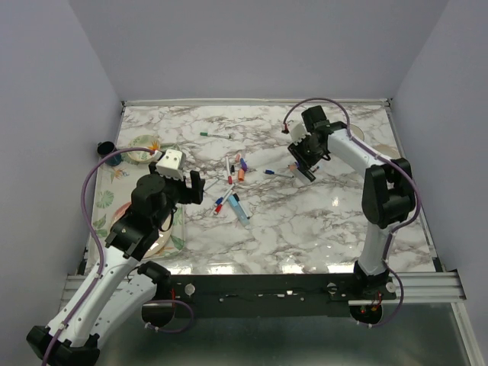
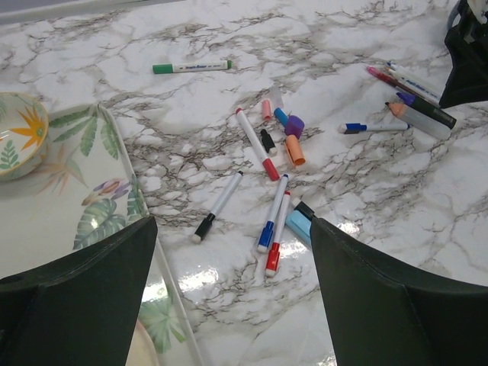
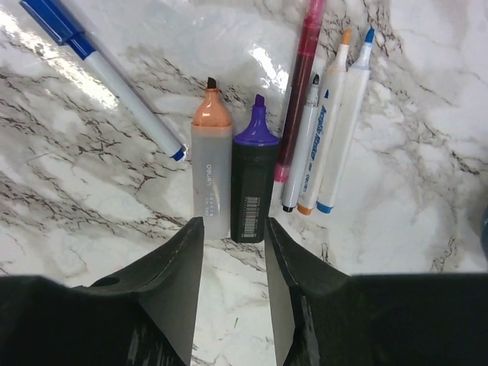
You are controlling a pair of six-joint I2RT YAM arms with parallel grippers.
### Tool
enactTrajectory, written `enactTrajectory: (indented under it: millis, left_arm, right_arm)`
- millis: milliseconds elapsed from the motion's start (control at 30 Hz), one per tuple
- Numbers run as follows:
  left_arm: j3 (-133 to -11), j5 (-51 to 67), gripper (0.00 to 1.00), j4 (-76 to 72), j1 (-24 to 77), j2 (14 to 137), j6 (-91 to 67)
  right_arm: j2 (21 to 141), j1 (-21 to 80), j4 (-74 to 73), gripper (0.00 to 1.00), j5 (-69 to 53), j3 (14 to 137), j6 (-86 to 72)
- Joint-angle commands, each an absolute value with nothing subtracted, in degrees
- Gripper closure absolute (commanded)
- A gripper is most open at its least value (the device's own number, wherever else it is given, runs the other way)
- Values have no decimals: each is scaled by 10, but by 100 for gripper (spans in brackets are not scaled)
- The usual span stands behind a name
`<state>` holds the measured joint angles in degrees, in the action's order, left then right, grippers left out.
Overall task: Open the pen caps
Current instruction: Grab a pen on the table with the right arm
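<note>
Several loose pen caps lie in the middle of the table: pink (image 2: pixel 266 109), blue (image 2: pixel 281 117), purple (image 2: pixel 294 126), black (image 2: pixel 268 141) and orange (image 2: pixel 295 150). Close by lie capped pens: one red-tipped (image 2: pixel 255 142), one black-capped (image 2: pixel 217 207), one blue-capped (image 2: pixel 272 214), one red-capped (image 2: pixel 277 234). My left gripper (image 2: pixel 232 229) (image 1: pixel 191 187) hangs open above them, holding nothing. My right gripper (image 3: pixel 232 229) (image 1: pixel 303 168) is open just behind an uncapped orange highlighter (image 3: pixel 211 164) and an uncapped purple highlighter (image 3: pixel 252 171). Nothing sits between its fingers.
A pink pen (image 3: pixel 299 84) and three uncapped white markers (image 3: pixel 328 130) lie right of the highlighters, a blue pen (image 3: pixel 99 69) to their left. A green marker (image 2: pixel 191 67) lies farther back. A floral tray (image 2: pixel 91 191) and bowl (image 2: pixel 19 130) take up the left side. A light-blue highlighter (image 2: pixel 299 223) lies near my left fingers.
</note>
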<state>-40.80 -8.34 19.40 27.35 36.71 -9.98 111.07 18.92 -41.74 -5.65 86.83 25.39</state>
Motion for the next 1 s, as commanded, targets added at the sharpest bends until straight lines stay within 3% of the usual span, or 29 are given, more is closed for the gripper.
enactTrajectory:
  millis: [0, 233, 567, 967]
  left_arm:
    - [-409, -93, 10, 186, 269, 359, -91]
    - [-408, -94, 10, 185, 266, 360, -90]
    - [-407, -94, 10, 185, 263, 364, -90]
    - [-407, -88, 10, 182, 256, 368, -90]
  right_arm:
    - [1099, 186, -448, 54, -112, 901, 306]
    - [1125, 187, -534, 50, -251, 957, 430]
    - [1167, 196, -600, 41, -320, 979, 665]
    - [1238, 232, -563, 39, -238, 1015, 678]
